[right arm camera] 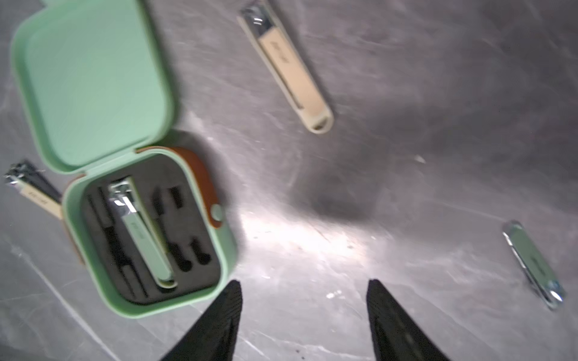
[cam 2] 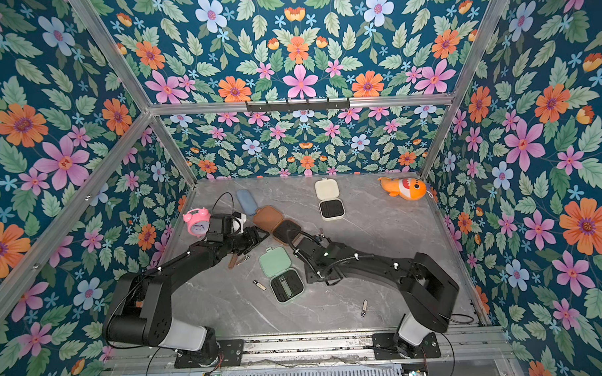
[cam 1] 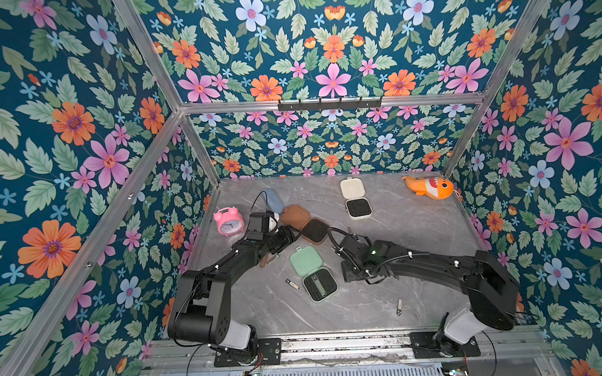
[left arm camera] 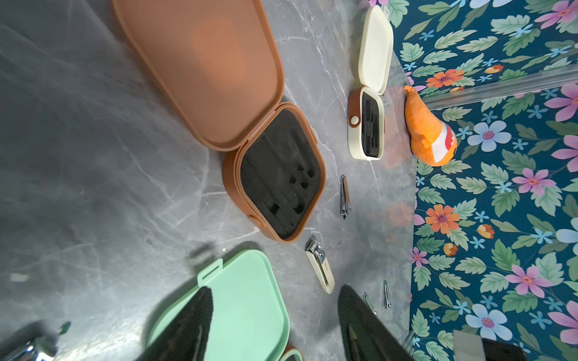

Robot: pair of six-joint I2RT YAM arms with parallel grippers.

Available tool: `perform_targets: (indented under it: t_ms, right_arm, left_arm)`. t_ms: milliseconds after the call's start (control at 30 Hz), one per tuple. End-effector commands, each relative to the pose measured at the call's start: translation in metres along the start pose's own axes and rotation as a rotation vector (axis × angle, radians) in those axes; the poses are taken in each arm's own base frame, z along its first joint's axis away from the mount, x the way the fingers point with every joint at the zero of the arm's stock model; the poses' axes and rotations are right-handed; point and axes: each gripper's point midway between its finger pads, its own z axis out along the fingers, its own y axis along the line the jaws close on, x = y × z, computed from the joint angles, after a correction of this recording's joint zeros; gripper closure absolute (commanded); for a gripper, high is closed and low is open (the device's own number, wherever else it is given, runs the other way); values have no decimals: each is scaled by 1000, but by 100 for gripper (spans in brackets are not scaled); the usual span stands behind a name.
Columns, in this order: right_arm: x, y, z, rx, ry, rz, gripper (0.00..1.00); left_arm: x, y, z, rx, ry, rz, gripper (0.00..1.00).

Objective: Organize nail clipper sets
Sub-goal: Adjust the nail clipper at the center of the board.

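Lying open near the middle of the grey marbled bench (cam 1: 414,226): mint green rounded-square hinged case (cam 1: 305,261), lid folded flat, black foam insert (cam 1: 318,286) facing up.
Seated in that insert: slim green-handled clipper with a silver head (right arm camera: 142,231), lengthwise in one slot.
Brown set: brown rounded-square hinged case (cam 1: 295,215), open, just beyond the mint lid; far end of its lid right against the blue oblong pouch (cam 1: 276,199).
Cream set: cream rounded-square hinged case (cam 1: 352,187), open, at the far side of the bench, well apart from the other two.
Loose near the mint case: beige-handled clipper with a chrome head (right arm camera: 291,67), flat on bare bench, apart from the lid; small beige-and-black clipper (cam 1: 292,284) just beside the base, on the side of the left arm (cam 1: 226,265).
Loose near the brown case: thin brown-handled clipper (left arm camera: 344,197), just beside the base, not touching.
Loose toward the near edge: slim beige-handled clipper (cam 1: 399,306), alone, well apart from every case.
Half under the left arm: brown-handled clipper (cam 2: 232,262), with a silver piece (cam 2: 243,259) touching or nearly touching it; cannot tell which.
Left fingers (left arm camera: 194,318): spread apart, nothing between, hovering over the mint lid, aimed toward the brown case.
Right fingers (right arm camera: 219,318): spread apart, pinching nothing, over bare bench just beside the mint base.
Off to the sides: pink twin-bell alarm clock (cam 1: 228,221) at the left edge of the bench; orange plush fish (cam 1: 430,187) in the far right corner.
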Motion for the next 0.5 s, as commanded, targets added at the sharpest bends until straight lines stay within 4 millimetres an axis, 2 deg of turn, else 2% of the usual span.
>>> perform_targets:
  t_ms: [0,100,233,333,467]
  right_arm:
    - [16,-48,-4,109,-10,203,29]
    - [22,-73,-9,102,-36,312,23]
    - [30,-110,-2,119,-14,434,17]
    - [27,-127,0,112,-20,474,14]
    - [21,-137,8,75,-4,507,10]
  left_arm:
    - [-1,-1,2,-1,-4,16,33]
    - [-1,1,5,4,5,10,34]
    - [0,0,9,13,15,9,34]
    - [1,0,10,15,19,10,34]
    - [4,1,11,15,25,8,33]
